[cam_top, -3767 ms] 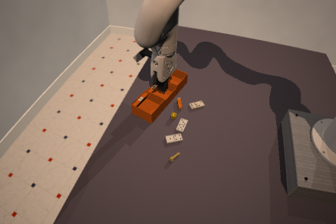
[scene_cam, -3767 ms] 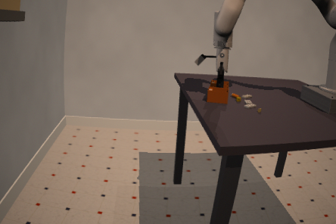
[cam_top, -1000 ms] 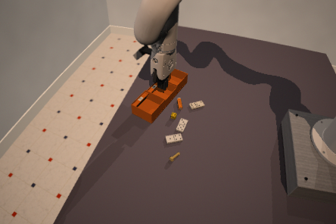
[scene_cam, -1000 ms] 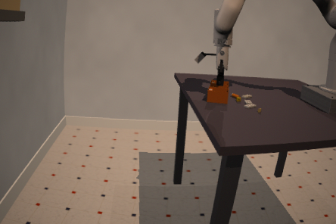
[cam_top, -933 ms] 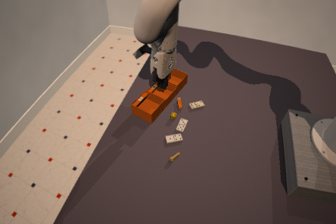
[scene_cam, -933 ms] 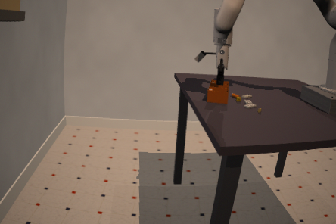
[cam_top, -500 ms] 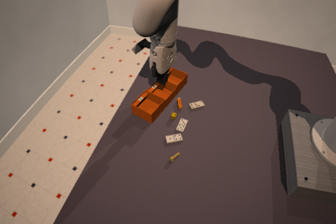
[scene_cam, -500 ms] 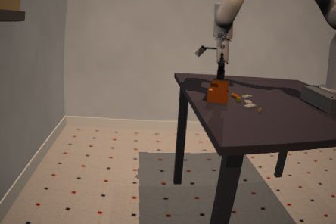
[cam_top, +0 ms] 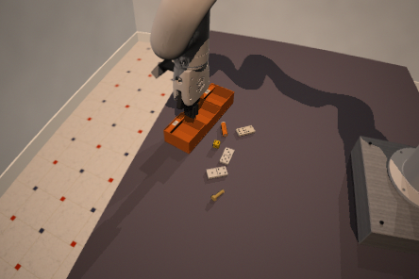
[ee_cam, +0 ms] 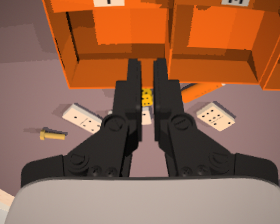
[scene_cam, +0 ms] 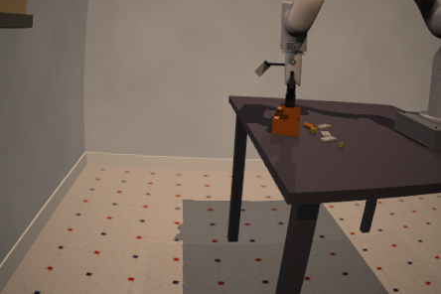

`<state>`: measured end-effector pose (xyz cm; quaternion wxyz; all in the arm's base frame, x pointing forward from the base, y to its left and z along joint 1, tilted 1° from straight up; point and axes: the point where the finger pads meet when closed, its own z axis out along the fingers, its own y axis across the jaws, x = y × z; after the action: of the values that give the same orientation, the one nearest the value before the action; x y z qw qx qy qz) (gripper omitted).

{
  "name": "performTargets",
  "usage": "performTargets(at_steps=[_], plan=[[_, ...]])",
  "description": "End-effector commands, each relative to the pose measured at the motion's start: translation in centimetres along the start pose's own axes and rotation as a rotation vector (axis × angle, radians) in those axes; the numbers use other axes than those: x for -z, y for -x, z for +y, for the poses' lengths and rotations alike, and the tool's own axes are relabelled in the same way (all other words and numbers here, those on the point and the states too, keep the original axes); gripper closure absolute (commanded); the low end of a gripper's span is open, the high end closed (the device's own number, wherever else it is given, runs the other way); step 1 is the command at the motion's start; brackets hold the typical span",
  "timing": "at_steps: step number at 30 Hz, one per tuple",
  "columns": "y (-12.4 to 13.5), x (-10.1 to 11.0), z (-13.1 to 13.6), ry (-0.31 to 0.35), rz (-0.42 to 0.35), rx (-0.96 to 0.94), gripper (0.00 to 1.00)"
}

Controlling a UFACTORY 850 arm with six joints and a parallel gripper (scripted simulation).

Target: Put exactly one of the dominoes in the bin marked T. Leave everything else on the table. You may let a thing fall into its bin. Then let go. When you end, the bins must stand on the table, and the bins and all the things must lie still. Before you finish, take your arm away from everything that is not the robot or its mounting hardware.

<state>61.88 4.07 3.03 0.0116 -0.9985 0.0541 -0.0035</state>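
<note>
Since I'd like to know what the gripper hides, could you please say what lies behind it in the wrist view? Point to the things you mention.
Beyond the gripper (cam_top: 191,117) (scene_cam: 290,105) (ee_cam: 147,77), a yellow die (cam_top: 216,144) (scene_cam: 313,130) (ee_cam: 146,97) and part of a domino (cam_top: 226,155) (scene_cam: 326,134) (ee_cam: 146,118) show; its fingers cover the rest.

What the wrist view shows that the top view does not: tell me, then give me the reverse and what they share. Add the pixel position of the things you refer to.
Only the wrist view: the narrow gap between the gripper's (cam_top: 191,114) (ee_cam: 147,64) fingers, and part of a legible M on a white label (ee_cam: 235,2).

Only the top view: the tiled floor (cam_top: 61,179), the pale room walls (cam_top: 283,0) and the big arm link (cam_top: 189,0).

Both: the orange bins (cam_top: 177,143) (ee_cam: 125,27), three dominoes (cam_top: 226,155) (ee_cam: 215,116), yellow die (cam_top: 216,144) (ee_cam: 147,97), brass-colored bolt (cam_top: 217,195) (ee_cam: 54,135), orange stick (cam_top: 224,128) (ee_cam: 197,93) and gripper.
</note>
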Motion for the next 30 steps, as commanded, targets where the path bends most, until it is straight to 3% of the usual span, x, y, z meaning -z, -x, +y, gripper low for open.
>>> performTargets(at_steps=[1,7,30], plan=[[-0.1,0.1,-2.0,0.001,0.002,-0.001,0.93],[-0.1,0.1,-2.0,0.001,0.002,-0.001,0.93],[-0.1,-5.5,-2.0,0.001,0.002,-0.001,0.93]])
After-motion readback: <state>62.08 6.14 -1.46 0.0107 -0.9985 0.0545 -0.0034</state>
